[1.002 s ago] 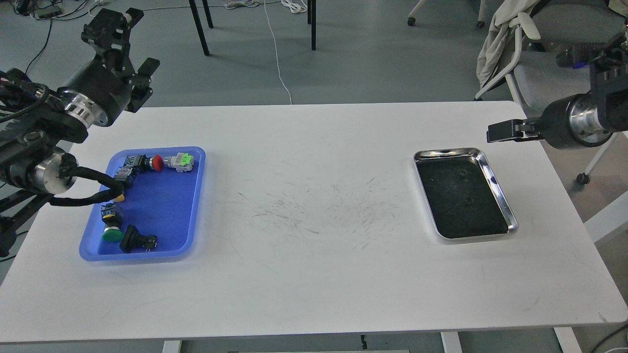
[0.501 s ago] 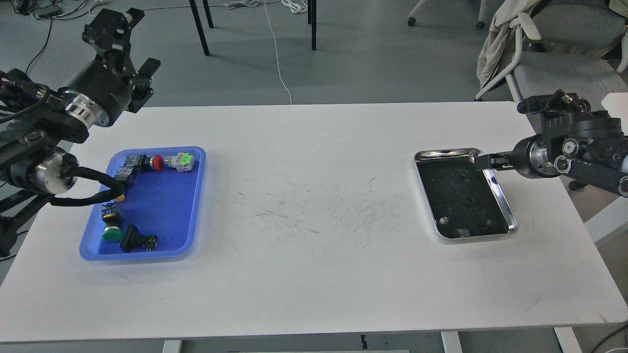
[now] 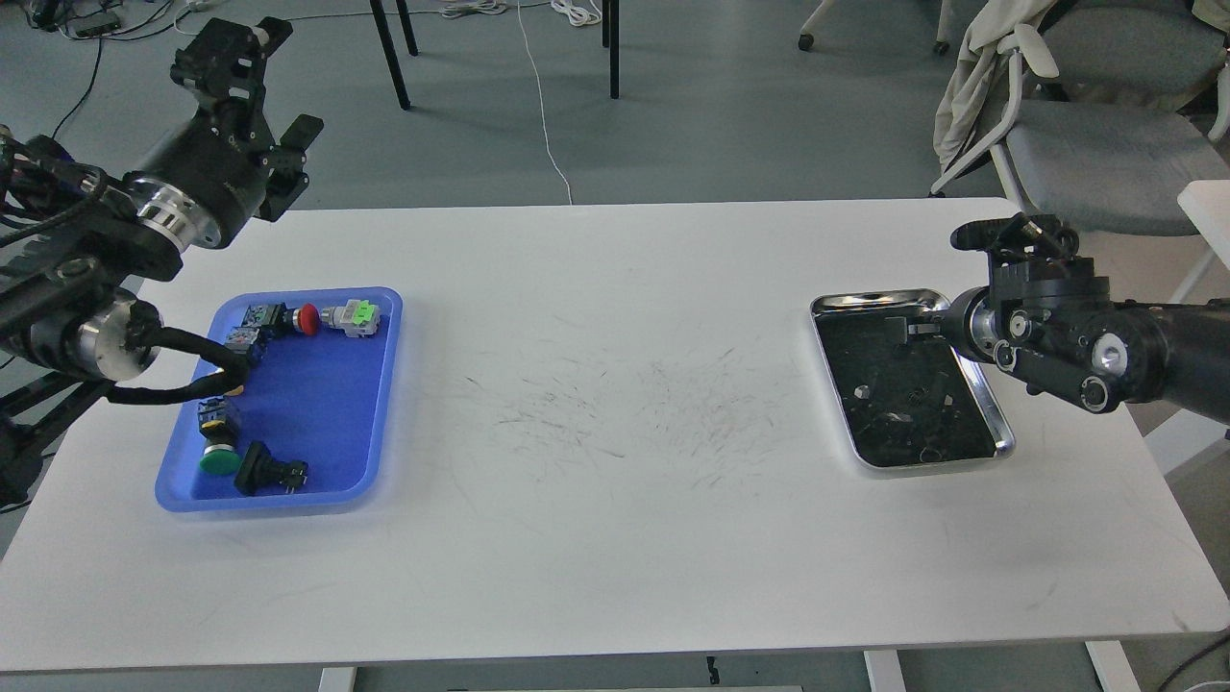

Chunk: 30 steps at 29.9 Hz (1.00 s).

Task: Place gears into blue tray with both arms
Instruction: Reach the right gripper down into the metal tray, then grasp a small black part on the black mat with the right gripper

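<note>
Moved inward since a moment ago, the right gripper (image 3: 898,330) is seen over the steel tray (image 3: 990,404); its finger gap cannot be told. Well above the blue tray (image 3: 380,384), the left gripper (image 3: 259,106) is held apart.

The bench (image 3: 615,538) is white, streaked with fine dark scratches at its middle. At the left of the frame the blue tray (image 3: 317,452) holds switches with a red cap (image 3: 307,318), a bright green cap (image 3: 220,462) and a pale green block (image 3: 361,313). At the right, the steel tray (image 3: 990,408) is shiny silver with a black bottom. Both arms are black with silver rings.
</note>
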Tool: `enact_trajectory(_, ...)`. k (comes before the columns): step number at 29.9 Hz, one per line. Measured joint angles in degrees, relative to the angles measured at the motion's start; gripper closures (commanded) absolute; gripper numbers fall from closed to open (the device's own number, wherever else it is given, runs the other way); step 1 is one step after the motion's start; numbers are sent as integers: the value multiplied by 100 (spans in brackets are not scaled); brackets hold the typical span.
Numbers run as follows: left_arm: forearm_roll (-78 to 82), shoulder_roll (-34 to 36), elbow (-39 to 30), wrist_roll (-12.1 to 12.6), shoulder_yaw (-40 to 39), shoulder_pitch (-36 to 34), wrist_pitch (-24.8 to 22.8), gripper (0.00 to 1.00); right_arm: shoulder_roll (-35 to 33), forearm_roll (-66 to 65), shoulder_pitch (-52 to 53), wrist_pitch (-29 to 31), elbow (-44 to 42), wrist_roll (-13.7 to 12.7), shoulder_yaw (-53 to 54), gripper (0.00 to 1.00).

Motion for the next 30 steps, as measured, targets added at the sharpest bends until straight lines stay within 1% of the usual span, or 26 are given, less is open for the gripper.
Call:
enact_trajectory(6, 0, 3, 0, -3, -8, 0, 1, 2, 228, 5, -74, -71, -248, -6, 19, 5)
enact_trajectory(9, 0, 5, 0, -6, -9, 0, 2, 2, 294, 5, -168, -81, -356, -3, 18, 7)
enact_trajectory(16, 0, 16, 0, -6, -11, 0, 5, 2, 552, 6, -466, -201, -846, 72, 16, 8)
enact_trajectory(18, 5, 16, 0, -6, -11, 0, 4, 2, 630, 13, -512, -281, -946, 77, 16, 9)
enact_trajectory(27, 57, 11, 0, -14, -18, 0, -9, 2, 739, 71, -501, -342, -999, 100, 96, 10)
enact_trajectory(30, 60, 8, 0, -14, -18, 0, -9, 2, 740, 76, -500, -342, -999, 114, 158, 13)
